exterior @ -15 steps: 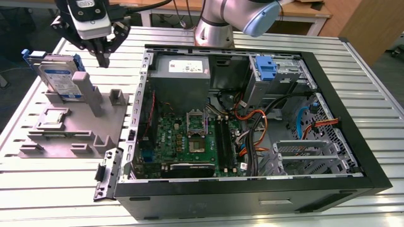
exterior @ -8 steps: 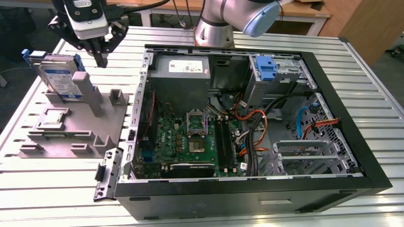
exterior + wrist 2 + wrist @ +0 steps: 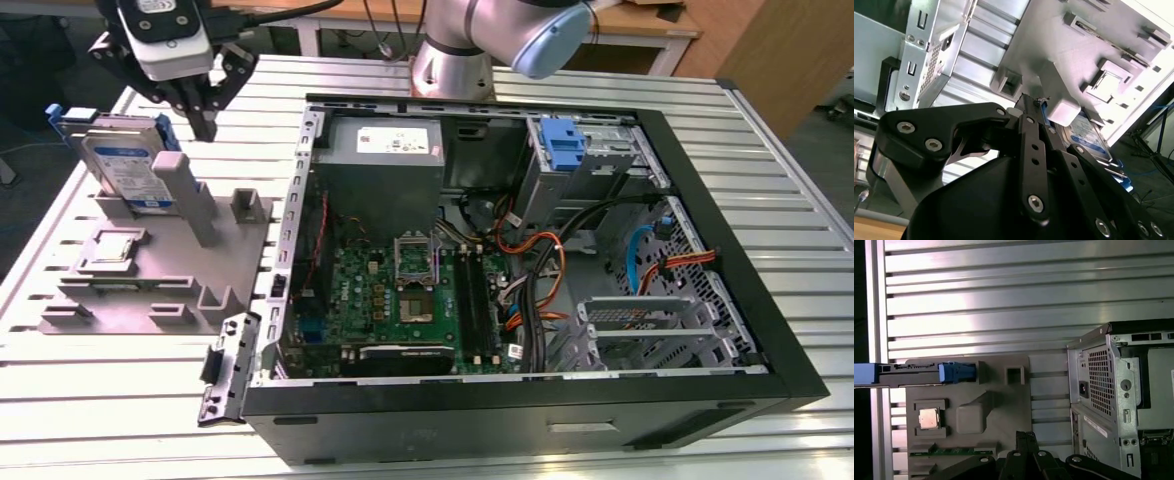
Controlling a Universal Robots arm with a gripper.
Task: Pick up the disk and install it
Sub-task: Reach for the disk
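The disk [image 3: 127,165] is stood upright in a slot of the grey fixture [image 3: 234,262]. A small chip [image 3: 114,247] is seated in a fixture recess. The gripper [image 3: 203,128] is poised above the fixture, just beside the disk, fingers pressed together on nothing.

My gripper [image 3: 203,120] hangs high at the exterior view's left, pointing straight down. Its black fingers [image 3: 200,100] meet in a single narrow tip with nothing between them. Above the tip, the outer links [image 3: 123,62] splay to either side in a V. The arm [image 3: 461,50] stands at the top middle of the exterior view, its silver joint carrying a blue-grey cap [image 3: 554,35]. In both wrist views the fingers [image 3: 1031,140] [image 3: 1021,442] lie pressed side by side, empty.
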